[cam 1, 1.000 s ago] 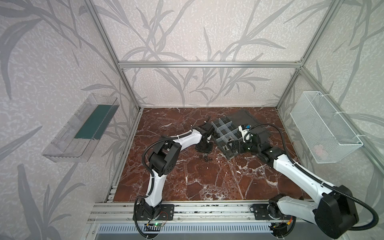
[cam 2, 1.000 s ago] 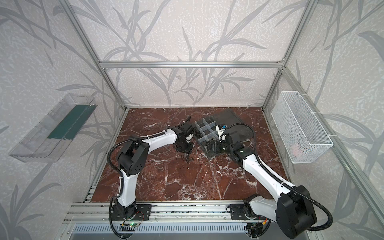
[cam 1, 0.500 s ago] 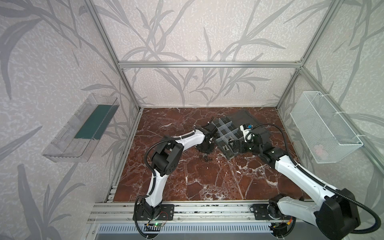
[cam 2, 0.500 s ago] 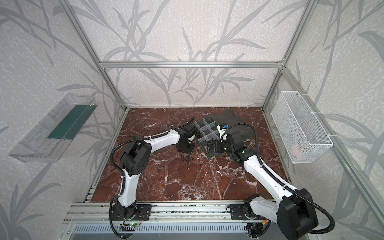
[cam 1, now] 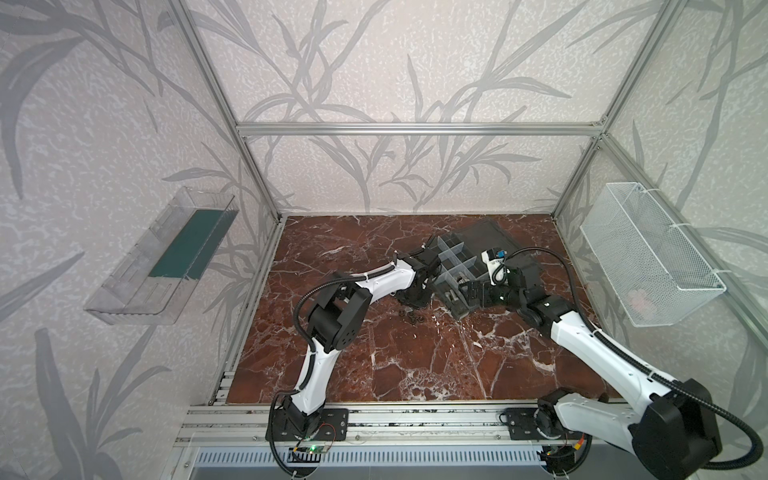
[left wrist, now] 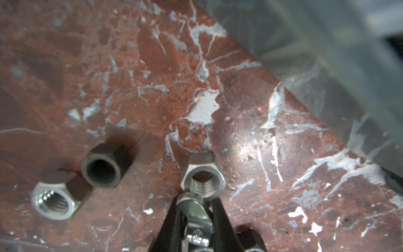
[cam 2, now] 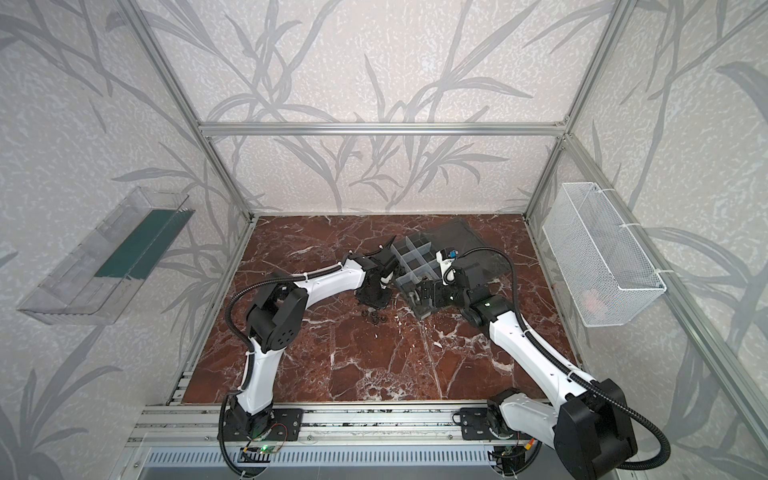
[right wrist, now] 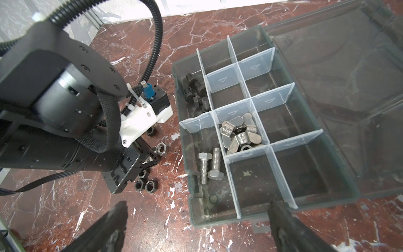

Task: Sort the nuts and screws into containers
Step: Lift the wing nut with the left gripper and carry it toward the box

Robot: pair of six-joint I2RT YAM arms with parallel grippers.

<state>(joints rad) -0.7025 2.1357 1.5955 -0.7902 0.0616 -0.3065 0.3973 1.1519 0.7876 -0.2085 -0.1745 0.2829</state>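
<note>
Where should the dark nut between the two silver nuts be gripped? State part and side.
Dark nut: probably pinch two opposite outer flats from straight above. It lies flat, bore up; a silver nut crowds one side, so pick flats clear of it.

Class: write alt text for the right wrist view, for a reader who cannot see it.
An open grey organizer box holds two silver bolts, wing nuts and dark bolts in separate compartments. Beside it, the left pincer sits among loose nuts.
</note>
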